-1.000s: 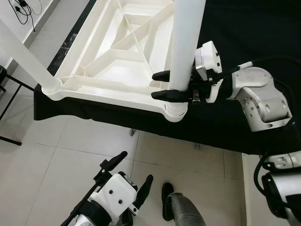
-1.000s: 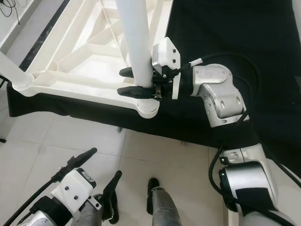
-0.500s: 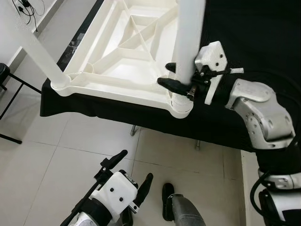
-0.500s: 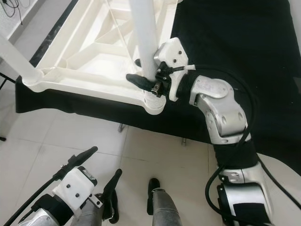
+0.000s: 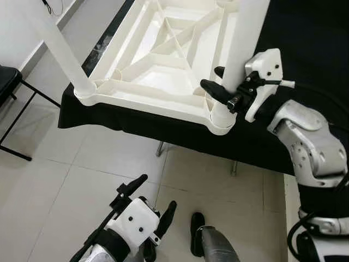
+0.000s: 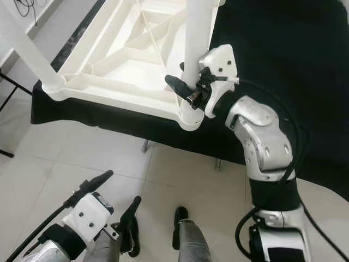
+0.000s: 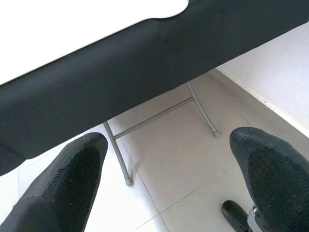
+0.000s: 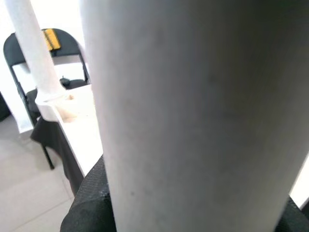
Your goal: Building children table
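On the far left, a white table leg (image 5: pixel 60 49) stands upright in the near-left corner socket of an upturned white plastic children's tabletop (image 5: pixel 158 60). The tabletop lies ribbed underside up on a black-covered table (image 5: pixel 305 33), with its near edge at the table's near edge.

Low in the near left, the left gripper (image 5: pixel 148 203) hangs idle over the tiled floor (image 5: pixel 65 164), its two black fingers apart and holding nothing.

Toward the right, a second table leg (image 6: pixel 197 38) stands in the near-right corner socket (image 5: pixel 221 117). The right gripper (image 5: pixel 218 84) grips this leg just above the socket, one finger on each side.

The parts look like hollow moulded plastic: probably light, stiff, smooth and somewhat slippery. A low hold on the leg, close to the socket, seems the best place to push or twist without tipping it. The ribbed tabletop would be easiest to hold by its rim.

Compared with a second ago, the whole scene sits further right and higher in the head views, so the camera has moved. The right gripper remains clamped on the leg, with the wrist now angled more steeply. The left gripper is unchanged.
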Controlling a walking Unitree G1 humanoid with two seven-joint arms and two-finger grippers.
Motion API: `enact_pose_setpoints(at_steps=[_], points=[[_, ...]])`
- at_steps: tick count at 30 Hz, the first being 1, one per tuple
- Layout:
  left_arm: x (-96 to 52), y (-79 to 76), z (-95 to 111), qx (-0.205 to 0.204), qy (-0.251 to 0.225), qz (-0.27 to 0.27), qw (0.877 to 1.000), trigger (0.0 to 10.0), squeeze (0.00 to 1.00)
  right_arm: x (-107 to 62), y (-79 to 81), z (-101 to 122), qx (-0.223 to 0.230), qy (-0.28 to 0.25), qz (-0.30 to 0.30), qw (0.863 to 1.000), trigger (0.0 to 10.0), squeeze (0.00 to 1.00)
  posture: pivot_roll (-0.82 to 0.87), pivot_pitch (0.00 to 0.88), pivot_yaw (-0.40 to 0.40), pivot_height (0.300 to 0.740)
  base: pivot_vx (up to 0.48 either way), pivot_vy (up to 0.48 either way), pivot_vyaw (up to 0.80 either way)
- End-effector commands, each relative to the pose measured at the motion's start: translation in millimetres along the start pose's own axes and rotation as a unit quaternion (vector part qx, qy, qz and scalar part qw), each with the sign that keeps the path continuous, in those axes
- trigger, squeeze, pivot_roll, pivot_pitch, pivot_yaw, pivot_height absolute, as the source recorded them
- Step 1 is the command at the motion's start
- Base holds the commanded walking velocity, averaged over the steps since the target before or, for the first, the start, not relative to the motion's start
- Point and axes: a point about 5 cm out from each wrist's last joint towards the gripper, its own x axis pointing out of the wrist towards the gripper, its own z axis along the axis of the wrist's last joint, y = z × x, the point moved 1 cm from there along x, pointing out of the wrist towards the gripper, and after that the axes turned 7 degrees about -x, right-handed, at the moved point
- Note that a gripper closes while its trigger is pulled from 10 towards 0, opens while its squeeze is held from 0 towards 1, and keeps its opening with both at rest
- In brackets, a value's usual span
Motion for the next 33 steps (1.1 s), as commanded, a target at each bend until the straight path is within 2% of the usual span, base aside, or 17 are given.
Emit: enact_pose_setpoints(at_steps=[1, 6, 9, 10, 12, 18, 28, 33], points=[[-2.2, -1.9, -5.2, -0.002, 0.011, -0.004, 1.0, 10.0, 0.0, -8.4, 3.2, -32.2, 0.039, 0.067, -0.035, 0.996, 10.0, 0.0, 0.06, 0.415, 0.014, 0.74, 0.0, 0.0, 0.0], [-1.8, -1.3, -5.6, -0.001, 0.011, -0.004, 1.0, 10.0, 0.0, -11.1, 7.3, -35.0, 0.048, 0.067, -0.064, 0.995, 10.0, 0.0, 0.06, 0.413, 0.015, 0.74, 0.0, 0.0, 0.0], [-1.4, -0.9, -5.9, 0.0, 0.011, -0.004, 1.0, 10.0, 0.0, -12.3, 13.3, -35.7, 0.047, 0.067, -0.07, 0.994, 10.0, 0.0, 0.06, 0.412, 0.016, 0.74, 0.0, 0.0, 0.0], [-1.3, -0.7, -6.0, 0.001, 0.011, -0.004, 1.0, 10.0, 0.0, -13.9, 21.0, -35.7, 0.048, 0.069, -0.083, 0.993, 10.0, 0.0, 0.06, 0.411, 0.017, 0.74, 0.0, 0.0, 0.0], [-1.3, -0.7, -6.0, 0.001, 0.011, -0.004, 1.0, 10.0, 0.0, -14.1, 21.7, -35.7, 0.048, 0.07, -0.084, 0.993, 10.0, 0.0, 0.06, 0.411, 0.017, 0.74, 0.0, 0.0, 0.0], [0.2, 0.0, -7.0, 0.002, 0.01, -0.004, 1.0, 10.0, 0.0, -10.5, 32.6, -33.7, 0.041, 0.07, -0.095, 0.992, 10.0, 0.0, 0.06, 0.404, 0.015, 0.74, 0.0, 0.0, 0.0], [2.5, 0.2, -8.3, 0.005, 0.008, -0.002, 1.0, 10.0, 0.0, -8.1, 54.1, -35.2, 0.015, 0.089, -0.151, 0.984, 10.0, 0.0, 0.06, 0.391, 0.009, 0.74, 0.0, 0.0, 0.0], [2.9, 0.1, -8.8, 0.005, 0.008, -0.001, 1.0, 10.0, 0.0, -7.5, 59.1, -35.3, 0.014, 0.092, -0.156, 0.983, 10.0, 0.0, 0.06, 0.384, 0.008, 0.74, 0.0, 0.0, 0.0]])
